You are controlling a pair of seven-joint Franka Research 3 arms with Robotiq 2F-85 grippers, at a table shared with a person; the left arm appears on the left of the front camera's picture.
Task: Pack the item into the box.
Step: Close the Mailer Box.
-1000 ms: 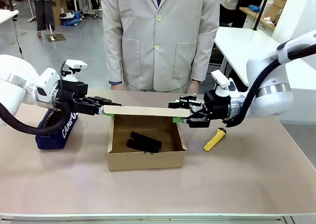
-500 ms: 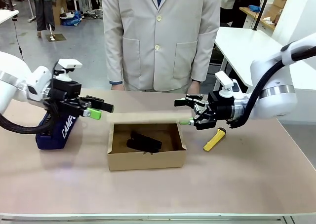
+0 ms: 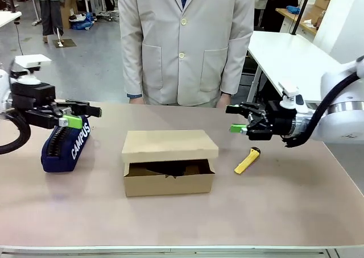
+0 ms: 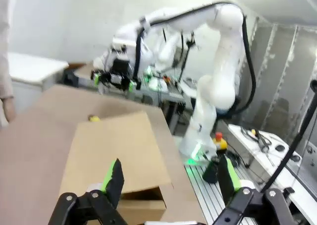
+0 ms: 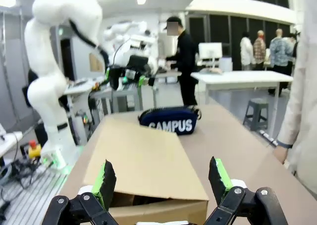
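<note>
Left gripper (image 3: 84, 115) hangs with its jaws spread wide and nothing in them, out at nine o'clock of the cardboard box (image 3: 169, 185), over the navy CAMPUS pouch (image 3: 67, 150). Right gripper (image 3: 234, 120) is the same, jaws apart and empty, at two o'clock of the box, above the yellow utility knife (image 3: 247, 161). The box sits in the middle of the table (image 3: 284, 212), with the person in the pale coat (image 3: 185, 42) at its twelve o'clock. Its lid flap (image 3: 169, 144) is down but not seated, and a dark slit gapes along the near edge. The item I can't make out; if it's packed, it's under that flap. My worry: it's plain, light brown card, untucked, so the flap could spring up, or a press from above could skid or dent the shallow box.
</note>
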